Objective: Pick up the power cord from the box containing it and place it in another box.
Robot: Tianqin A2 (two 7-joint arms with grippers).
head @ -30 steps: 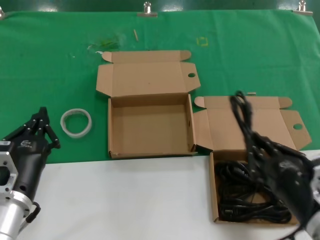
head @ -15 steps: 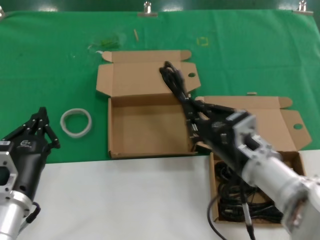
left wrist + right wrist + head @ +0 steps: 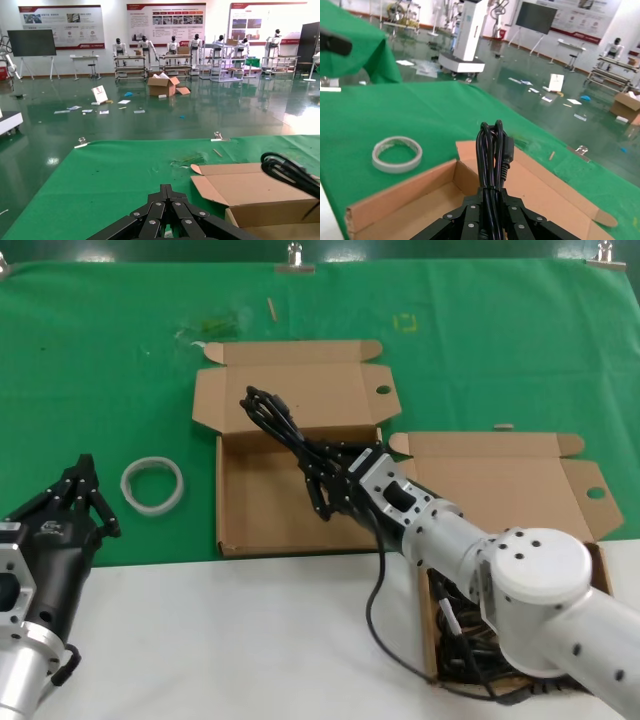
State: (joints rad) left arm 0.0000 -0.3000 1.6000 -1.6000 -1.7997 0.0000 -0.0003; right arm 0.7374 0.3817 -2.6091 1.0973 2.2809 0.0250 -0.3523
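While clamped on power cord (image 3: 275, 420), right gripper (image 3: 325, 480) hangs over another box (image 3: 300, 525); hank juts up-left. Left gripper (image 3: 78, 495) parked near-left, fingers together. No legible writing.

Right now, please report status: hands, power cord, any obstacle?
Right hand shut on power cord, over the empty box. Left hand idle beside the tape ring. More cable lies in the other box. No obstacle seen.
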